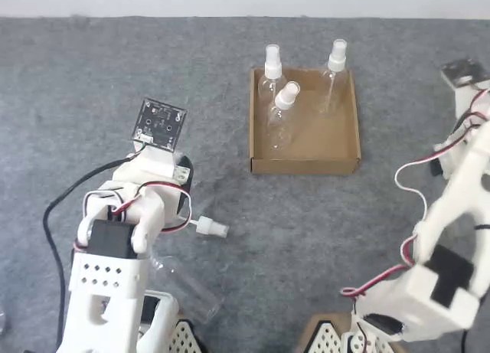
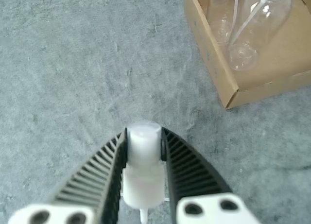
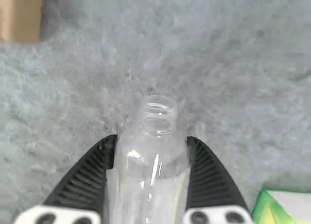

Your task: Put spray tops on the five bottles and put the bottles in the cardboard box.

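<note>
The left end effector [image 2: 143,136] is clamping a spray top [image 2: 142,158] at near left; the top is upright, head pointing up. The right end effector [image 3: 151,141] is gripping an uncapped bottle [image 3: 155,165], its neck pointing away from the wrist. The cardboard box [image 1: 305,166] is sitting far centre.

Robotics lab bench: grey felt mat [image 2: 73,63] spreads ahead of the left claw [image 2: 144,135]; white printed arms [image 1: 107,284] carry exposed wiring [image 1: 423,202].
</note>
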You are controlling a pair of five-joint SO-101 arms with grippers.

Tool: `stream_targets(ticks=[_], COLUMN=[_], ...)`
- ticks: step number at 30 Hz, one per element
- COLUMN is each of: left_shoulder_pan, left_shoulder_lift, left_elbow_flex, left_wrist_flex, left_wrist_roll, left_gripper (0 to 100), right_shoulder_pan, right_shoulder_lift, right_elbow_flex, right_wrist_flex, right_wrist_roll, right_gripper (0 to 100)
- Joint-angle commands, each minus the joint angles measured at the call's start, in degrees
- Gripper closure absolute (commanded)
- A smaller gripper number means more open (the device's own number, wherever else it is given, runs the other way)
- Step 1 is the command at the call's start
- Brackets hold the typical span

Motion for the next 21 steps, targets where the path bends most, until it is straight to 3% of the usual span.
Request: stream_targets(ticks=[1, 9, 16, 21], left_shoulder_pan=[-0.4, -0.2, 0.2, 0.3], left_shoulder_lift=[-1.8, -1.7, -1.3, -1.2], left_elbow_flex=[-8.9, -25.7, -35.5, -42.0], left_wrist_flex=[0.4, 5.4, 5.1, 2.6], left_wrist_roll=[0.6, 0.6, 7.5, 14.3], left_gripper=[99, 99, 99, 99], right_shoulder_pan=[-6.8, -28.3, -50.6, -62.0], right_shoulder_lift=[-10.3, -26.0, -46.3, -55.1], right_elbow_flex=[-0.8, 6.5, 31.6, 47.4], right_wrist_flex=[0.8, -0.9, -18.4, -32.7], right_wrist_roll=[-6.3, -20.9, -29.3, -32.4], right_gripper=[98.3, 98.3, 98.3, 98.3])
